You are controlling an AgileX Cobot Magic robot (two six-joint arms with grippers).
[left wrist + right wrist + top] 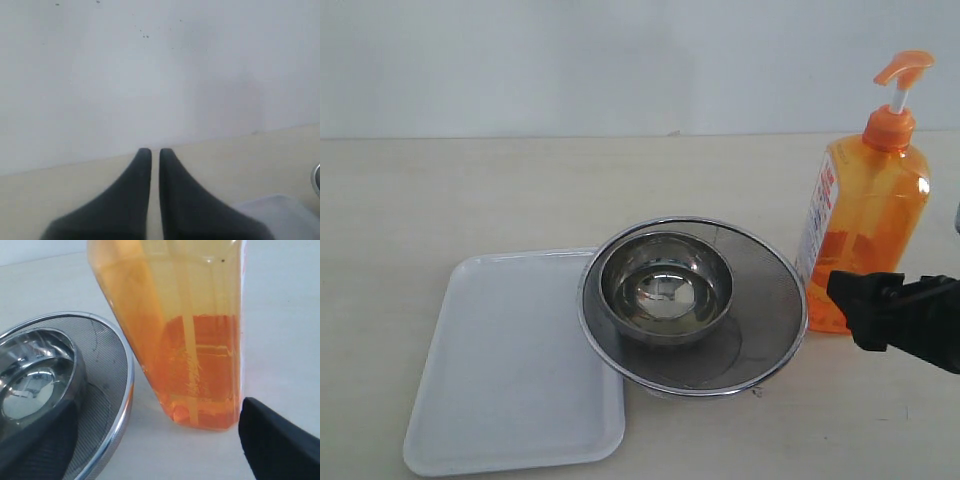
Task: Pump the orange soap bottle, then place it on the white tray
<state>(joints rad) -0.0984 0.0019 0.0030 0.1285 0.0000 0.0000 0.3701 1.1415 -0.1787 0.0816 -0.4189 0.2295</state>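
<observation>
Right gripper (pixel 160 410) spread, low at orange soap bottle (pixel 868 220) base; off-centre squeeze could tip it onto mesh strainer (pixel 765 300).

Bottle (pixel 870 230) translucent plastic; strainer (pixel 772 300) steel mesh.

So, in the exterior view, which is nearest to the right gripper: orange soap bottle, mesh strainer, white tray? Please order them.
1. orange soap bottle, next to right gripper.
2. mesh strainer, centre.
3. white tray, far left.
</observation>
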